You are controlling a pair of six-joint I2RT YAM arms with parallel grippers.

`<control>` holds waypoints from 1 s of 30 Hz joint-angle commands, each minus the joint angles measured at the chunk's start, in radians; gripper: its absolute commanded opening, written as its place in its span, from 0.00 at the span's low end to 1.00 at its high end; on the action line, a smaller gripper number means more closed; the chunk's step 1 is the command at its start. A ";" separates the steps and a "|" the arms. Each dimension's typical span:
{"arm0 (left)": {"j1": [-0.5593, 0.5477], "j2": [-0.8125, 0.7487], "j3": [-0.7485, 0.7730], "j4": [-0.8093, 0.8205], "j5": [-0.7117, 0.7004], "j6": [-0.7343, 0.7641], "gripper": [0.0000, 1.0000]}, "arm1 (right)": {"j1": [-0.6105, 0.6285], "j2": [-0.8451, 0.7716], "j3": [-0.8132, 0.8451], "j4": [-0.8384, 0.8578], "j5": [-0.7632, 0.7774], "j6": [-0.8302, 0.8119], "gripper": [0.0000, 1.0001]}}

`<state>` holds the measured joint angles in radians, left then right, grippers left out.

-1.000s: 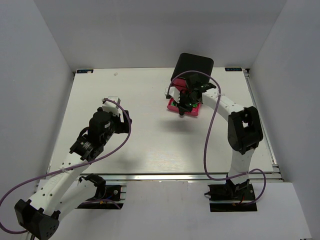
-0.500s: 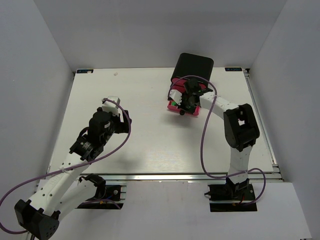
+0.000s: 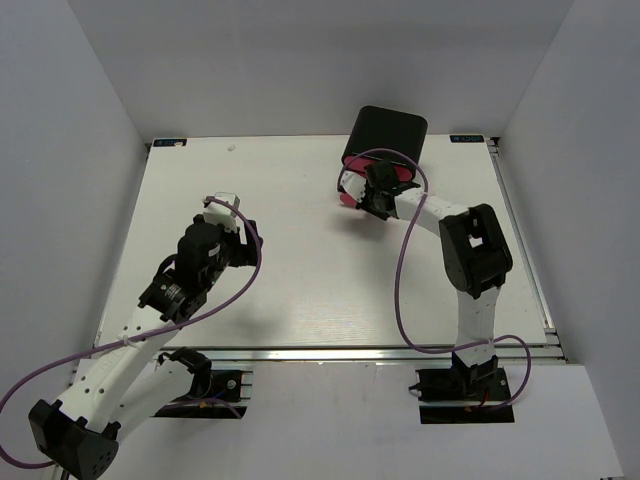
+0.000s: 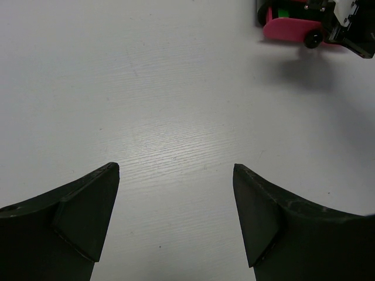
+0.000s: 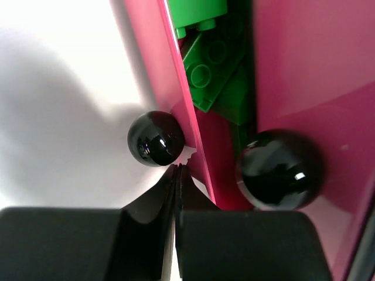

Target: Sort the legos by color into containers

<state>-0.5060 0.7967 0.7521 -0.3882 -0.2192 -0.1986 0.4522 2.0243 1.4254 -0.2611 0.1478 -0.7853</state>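
The black cabinet (image 3: pixel 390 130) of pink containers stands at the table's back right. One pink drawer (image 5: pixel 173 82) is out by a narrow gap, and dark green legos (image 5: pixel 211 70) and a brighter green brick (image 5: pixel 199 12) show inside it. My right gripper (image 5: pixel 177 168) is shut with nothing in it, its tips against that drawer's front just below the black knob (image 5: pixel 155 139). A second knob (image 5: pixel 280 170) sits on the neighbouring drawer front. My left gripper (image 4: pixel 176 170) stands open over bare table, well left of the cabinet. No loose legos show on the table.
In the left wrist view the pink drawer (image 4: pixel 290 29) and the right gripper (image 4: pixel 351 29) lie far off at the top right. Purple cables (image 3: pixel 405 270) loop off both arms. White walls close in the table on three sides.
My right gripper has moved back and down toward the cabinet, pushing the pink drawer in, so it sticks out much less. The left arm has not moved.
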 commanded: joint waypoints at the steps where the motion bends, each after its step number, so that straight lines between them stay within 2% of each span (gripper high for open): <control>1: -0.003 -0.014 -0.002 0.008 -0.009 0.010 0.88 | -0.003 0.030 0.032 0.128 0.084 0.000 0.00; 15: -0.003 -0.017 -0.003 0.009 -0.014 0.010 0.88 | 0.011 0.031 -0.058 0.391 0.242 -0.072 0.01; 21: -0.003 -0.016 -0.003 0.009 -0.016 0.010 0.88 | 0.019 -0.013 -0.109 0.391 0.156 -0.078 0.01; 24: -0.003 -0.016 -0.003 0.009 -0.016 0.010 0.88 | 0.022 -0.016 -0.135 0.437 0.156 -0.140 0.03; 27: -0.003 -0.014 -0.003 0.008 -0.016 0.010 0.88 | 0.031 -0.012 -0.175 0.529 0.191 -0.222 0.09; 30: -0.003 -0.016 -0.003 0.008 -0.019 0.010 0.88 | 0.043 -0.007 -0.221 0.651 0.231 -0.287 0.10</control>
<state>-0.5060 0.7967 0.7521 -0.3882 -0.2230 -0.1982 0.4778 2.0560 1.2339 0.2165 0.3355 -0.9787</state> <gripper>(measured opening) 0.880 0.101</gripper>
